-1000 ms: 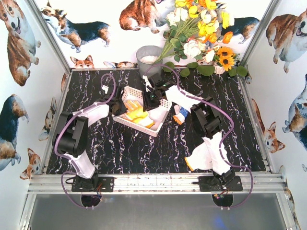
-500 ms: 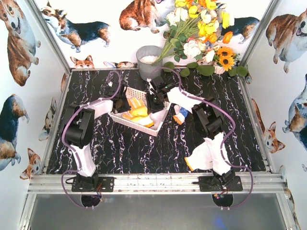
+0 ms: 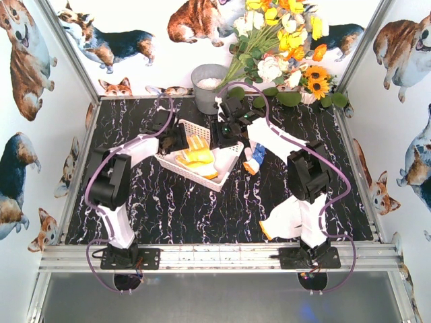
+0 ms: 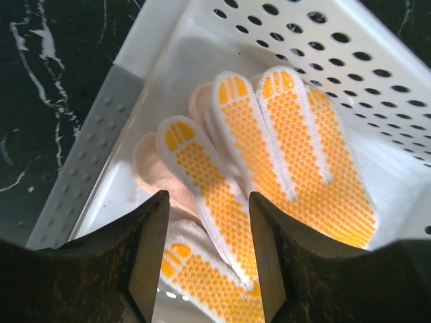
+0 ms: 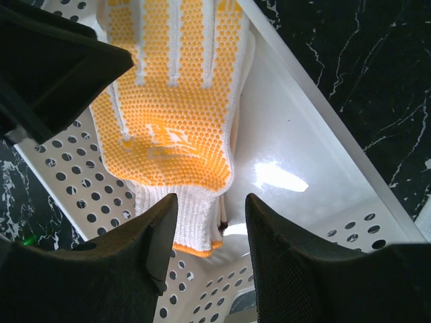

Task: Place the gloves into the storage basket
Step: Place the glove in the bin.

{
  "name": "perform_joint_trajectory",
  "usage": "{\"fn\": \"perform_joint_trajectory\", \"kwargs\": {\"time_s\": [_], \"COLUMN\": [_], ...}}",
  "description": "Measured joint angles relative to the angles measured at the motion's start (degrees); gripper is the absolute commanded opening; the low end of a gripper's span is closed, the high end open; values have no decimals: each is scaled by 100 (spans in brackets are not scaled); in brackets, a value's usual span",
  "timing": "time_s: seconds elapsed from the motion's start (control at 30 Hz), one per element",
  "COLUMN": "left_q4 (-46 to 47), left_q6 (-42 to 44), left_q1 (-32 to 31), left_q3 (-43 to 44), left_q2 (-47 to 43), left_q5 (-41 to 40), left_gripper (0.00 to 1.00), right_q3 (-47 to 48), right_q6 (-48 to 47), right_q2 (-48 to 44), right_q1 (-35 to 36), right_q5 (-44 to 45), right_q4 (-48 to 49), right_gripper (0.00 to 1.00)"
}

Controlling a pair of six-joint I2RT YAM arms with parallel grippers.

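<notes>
Looking down through both wrist cameras, I see the storage basket (image 3: 190,176) on the black marble table (image 3: 168,215), with both arms reaching over it. The left gripper (image 3: 174,141) hangs above the basket's left end, its fingers spread and nothing between them; through the gap in its own view (image 4: 209,202) I see the gloves (image 4: 289,155) lying flat on the basket floor, white knit with orange-yellow dotted palms, one overlapping another against the perforated wall (image 4: 350,60). The right gripper (image 3: 222,131) sits over the basket's far right corner, jaws likewise apart and holding nothing (image 5: 210,202), just above the ribbed cuff of the top glove (image 5: 175,114). From overhead the gloves (image 3: 196,153) fill the basket's middle. A small bottle (image 3: 253,160), blue and white with some orange, lies on the table just right of the basket, partly hidden by the right arm.
</notes>
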Motion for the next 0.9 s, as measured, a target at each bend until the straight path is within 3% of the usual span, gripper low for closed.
{"fn": "perform_joint_trajectory", "kwargs": {"time_s": [0.13, 0.37, 0.53, 0.73, 0.9], "left_q4": [-297, -387, -138, 293, 127], "left_q6": [101, 131, -87, -376, -461], "left_q1": [-2, 0, -4, -15, -26], "left_q3": [57, 219, 173, -201, -350], "left_q2": [-411, -815, -686, -317, -94], "left_q5": [-223, -199, 317, 837, 669], "left_gripper": [48, 26, 20, 16, 18], "right_q3": [13, 94, 275, 282, 289], "right_q6": [33, 216, 330, 350, 332], "right_q2": [-2, 129, 459, 809, 1054], "right_q1": [7, 61, 127, 186, 229], "right_q5": [-114, -282, -295, -76, 74], "right_q4": [24, 166, 398, 684, 833], "right_gripper": [45, 25, 16, 12, 13]}}
